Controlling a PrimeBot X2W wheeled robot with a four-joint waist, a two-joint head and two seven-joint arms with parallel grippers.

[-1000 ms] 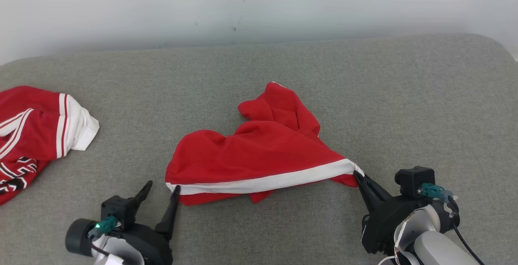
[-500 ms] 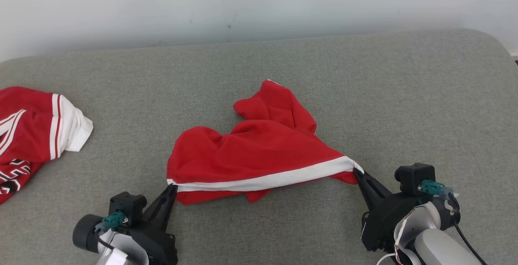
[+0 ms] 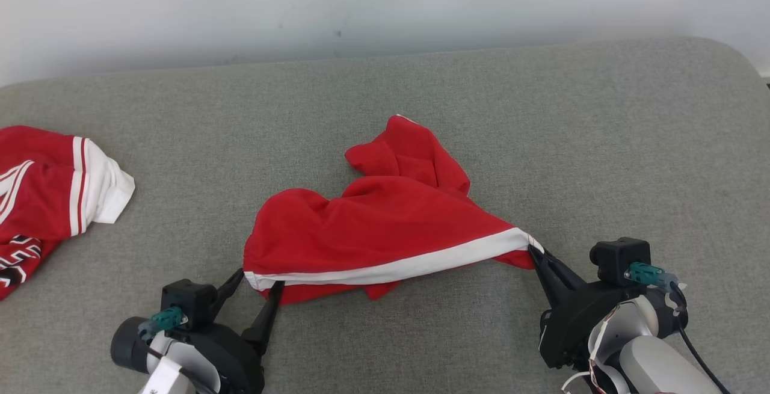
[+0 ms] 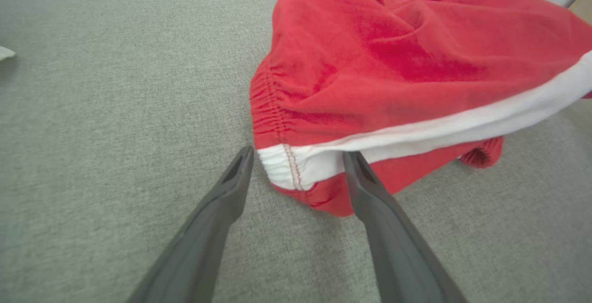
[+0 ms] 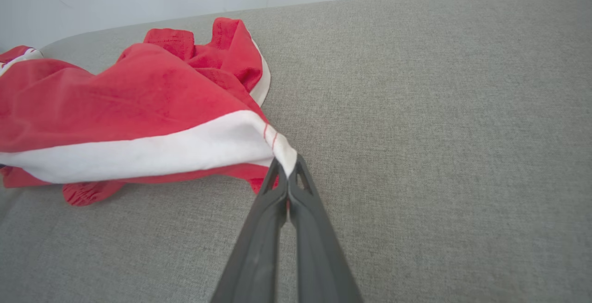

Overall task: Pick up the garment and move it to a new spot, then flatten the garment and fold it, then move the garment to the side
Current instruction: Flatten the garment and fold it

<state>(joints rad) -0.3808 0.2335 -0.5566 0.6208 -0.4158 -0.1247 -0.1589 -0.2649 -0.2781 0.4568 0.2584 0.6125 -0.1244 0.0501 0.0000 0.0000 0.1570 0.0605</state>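
Left jaws wide again astride one garment [image 3: 385,231] corner, no grip; right jaws tight on the other.

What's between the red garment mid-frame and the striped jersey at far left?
Nothing but bare grey cushion. The head view shows the stretch from the red garment to the striped jersey uncovered, and the two pieces lie apart.
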